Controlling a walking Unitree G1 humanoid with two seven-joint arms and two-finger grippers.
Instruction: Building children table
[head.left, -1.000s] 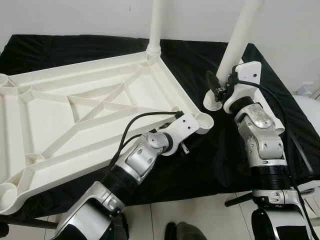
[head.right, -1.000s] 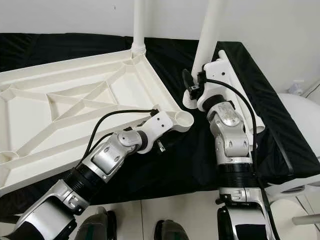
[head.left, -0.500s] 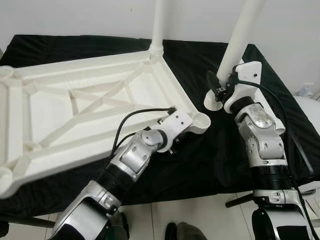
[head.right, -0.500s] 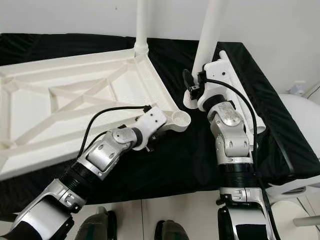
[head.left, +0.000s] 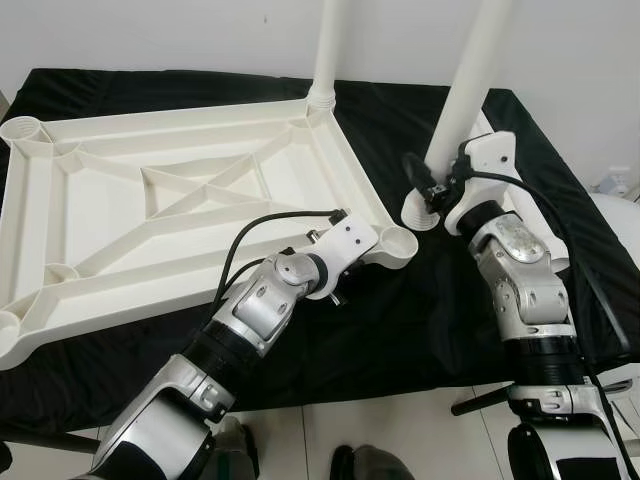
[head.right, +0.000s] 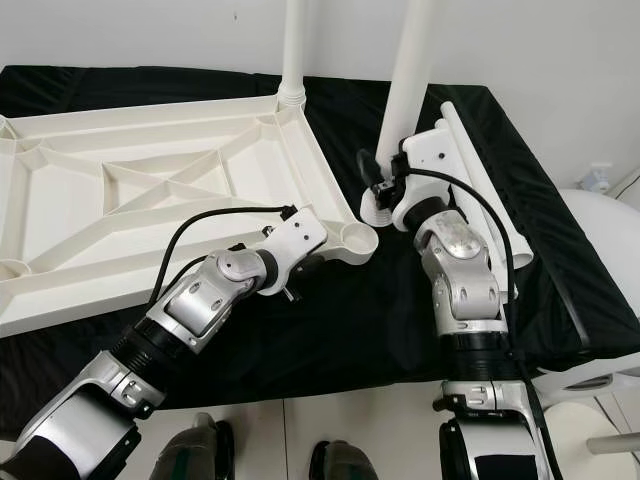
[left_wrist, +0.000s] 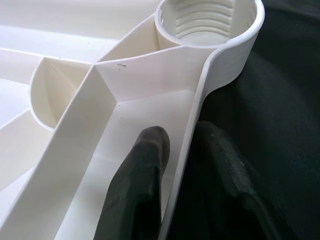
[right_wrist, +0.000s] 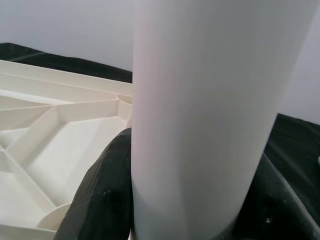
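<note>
A white plastic children's tabletop (head.left: 190, 210) lies upside down on a black cloth-covered surface (head.left: 400, 320), its ribbed underside facing up. One white leg (head.left: 327, 50) already stands upright in the far corner socket. At the near right corner, an open threaded socket (head.left: 399, 243) waits empty.

The left gripper (left_wrist: 182, 165) pinches the tabletop's thin outer wall just beside that socket, one black finger (left_wrist: 142, 170) inside the rim channel and the other outside against the cloth, so it is closed on the rim. The right gripper (head.left: 432, 185) is clamped around a second white leg (head.left: 465, 90), held nearly upright but leaning slightly, with its ridged threaded end (head.left: 420, 215) low near the cloth, just beside the empty socket and not yet in it.

The tabletop looks light but stiff, thanks to its moulded ribs; the smooth plastic wall is thin and may slip or flex if pinched hard, so gripping near a corner where ribs meet seems soundest. The leg is a smooth round tube, probably light and hollow, likely to rotate or slide in the fingers; holding it low, close to the thread, should give better control when seating it.

A further white tube (head.right: 480, 170) lies on the cloth behind the right arm. Beyond the work surface is a plain pale wall (head.left: 150, 30); pale floor tiles (head.left: 400, 430) show below, and a rounded white object (head.right: 600, 260) sits at the right edge
</note>
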